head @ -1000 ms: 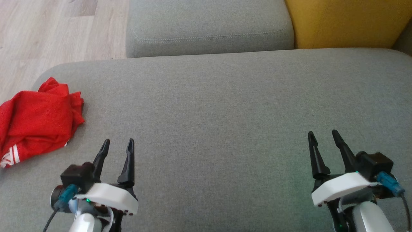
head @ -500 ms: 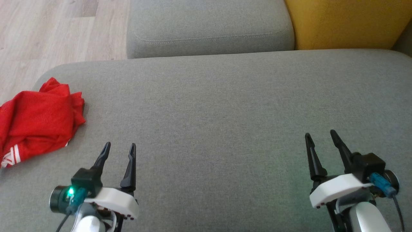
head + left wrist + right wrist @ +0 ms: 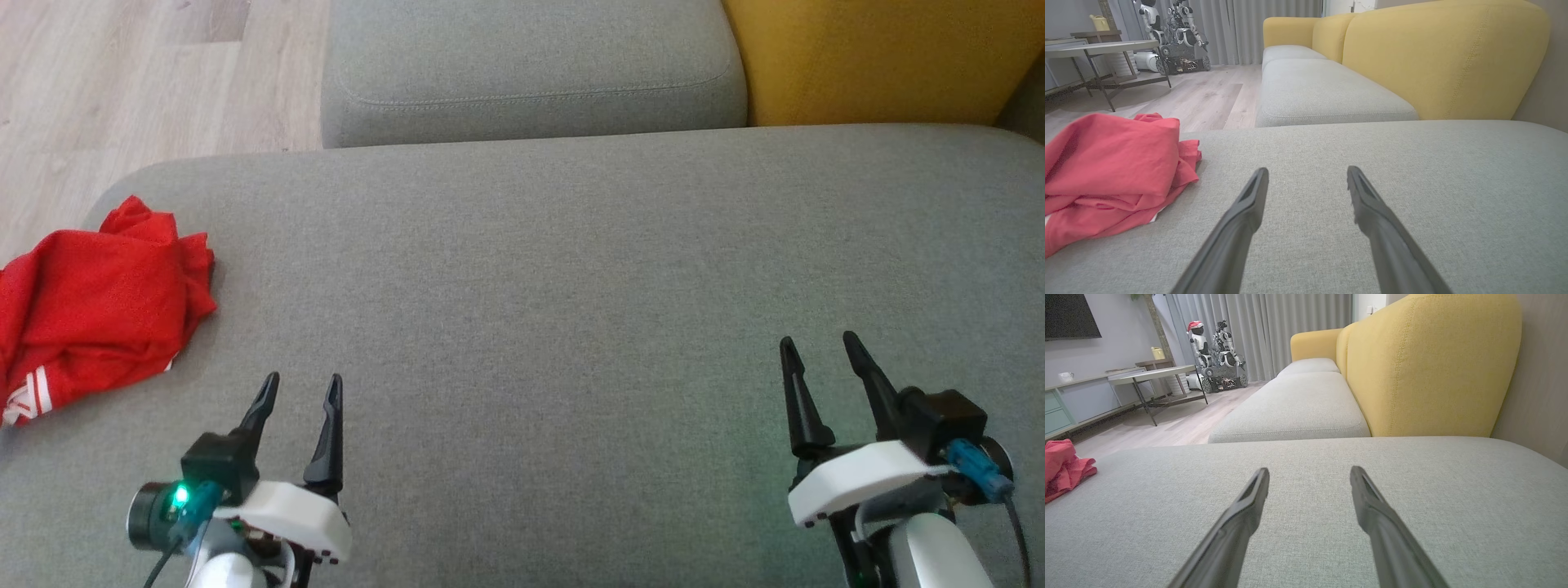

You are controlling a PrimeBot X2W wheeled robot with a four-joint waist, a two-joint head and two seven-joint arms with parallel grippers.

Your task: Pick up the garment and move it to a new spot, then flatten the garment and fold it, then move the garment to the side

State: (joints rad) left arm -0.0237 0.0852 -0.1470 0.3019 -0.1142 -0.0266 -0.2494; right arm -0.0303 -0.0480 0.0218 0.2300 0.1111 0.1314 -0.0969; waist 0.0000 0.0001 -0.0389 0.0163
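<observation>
both stand spread and empty: left tool point(image 3: 303, 380) near the crumpled red garment point(image 3: 90, 302), right tool point(image 3: 817, 340) well apart from it.

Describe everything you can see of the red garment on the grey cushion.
The garment is bright red, in a fine mesh-like knit, with white stripe trim at its near edge. It lies crumpled in a loose heap, not flattened, at the left edge of the grey seat cushion, and runs out of the head view on the left. In view, only the cushion touches it; the open left tool stands apart, to its right.
</observation>
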